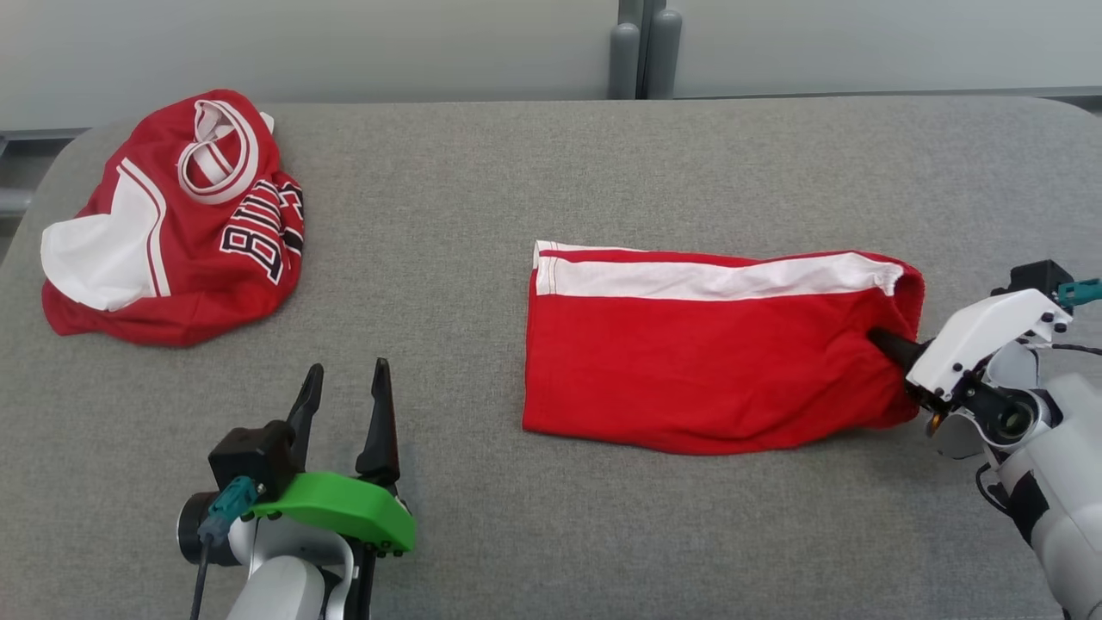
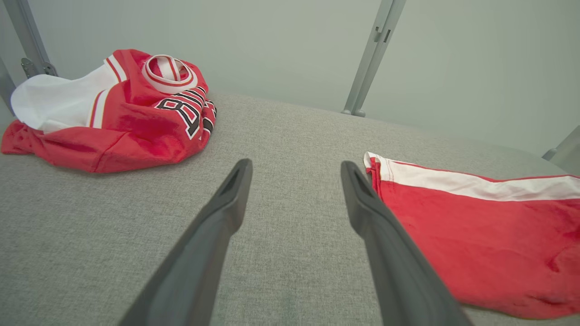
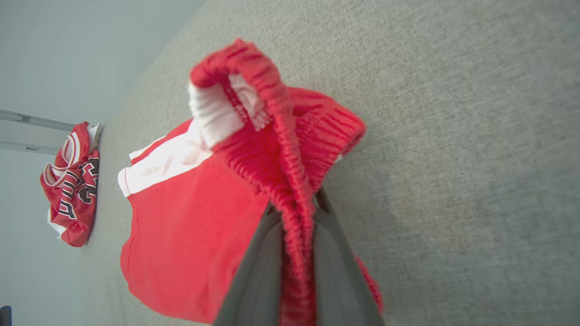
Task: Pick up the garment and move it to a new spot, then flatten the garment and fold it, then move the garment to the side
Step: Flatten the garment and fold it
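Shorts (image 1: 706, 353), red with a white side stripe, lie doubled over and mostly flat at the centre right of the head view, on the grey desk (image 1: 482, 164). Your right gripper (image 1: 887, 343) is closed on the elastic waistband (image 3: 290, 149) at their right end. In the right wrist view the ribbed band is bunched and stands up between the two fingers, raised off the desk while the rest of the cloth rests on it.

The fold looks half done, so I judge the waistband end is still to go over to the left before the move to the side, and that is where you can lose it. You hold one point of a two-layer piece. Lift high or swing fast and the free leg end at the left will hang, and the layers may slide apart and undo the fold. Drag it low instead and the rough-woven desk surface may catch the lower layer and roll it under. I cannot tell whether both layers of the band are in the pinch. If only one is, the other may peel away as you pull.

Your left gripper (image 1: 347, 368) stands wide open, holding nothing, at the lower left of the head view, clear of the shorts' left edge. Watch the crumpled red jersey (image 1: 172, 224) at the upper left: a carry that way could land one garment on the other.
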Robot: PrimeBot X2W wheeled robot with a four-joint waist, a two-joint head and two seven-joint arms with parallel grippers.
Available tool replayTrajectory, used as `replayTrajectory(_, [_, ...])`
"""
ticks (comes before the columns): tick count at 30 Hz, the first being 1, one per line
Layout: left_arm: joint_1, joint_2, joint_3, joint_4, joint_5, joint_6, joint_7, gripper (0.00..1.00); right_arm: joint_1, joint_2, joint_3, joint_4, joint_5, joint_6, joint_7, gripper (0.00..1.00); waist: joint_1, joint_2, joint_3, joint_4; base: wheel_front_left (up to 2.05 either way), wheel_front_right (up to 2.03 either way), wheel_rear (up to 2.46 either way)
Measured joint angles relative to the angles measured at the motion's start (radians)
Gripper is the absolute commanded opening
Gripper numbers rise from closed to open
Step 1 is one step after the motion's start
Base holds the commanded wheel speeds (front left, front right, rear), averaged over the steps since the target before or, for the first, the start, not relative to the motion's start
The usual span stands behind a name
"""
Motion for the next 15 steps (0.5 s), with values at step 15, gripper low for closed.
replayTrajectory(15, [0.024,0.001,-0.021,-0.017,0.001,0.0,0.028,1.0,-0.014,0.074,0.069,-0.118,0.017,0.009,0.095,0.0,0.0,0.0,-0.044,0.017,0.0,0.0,0.0])
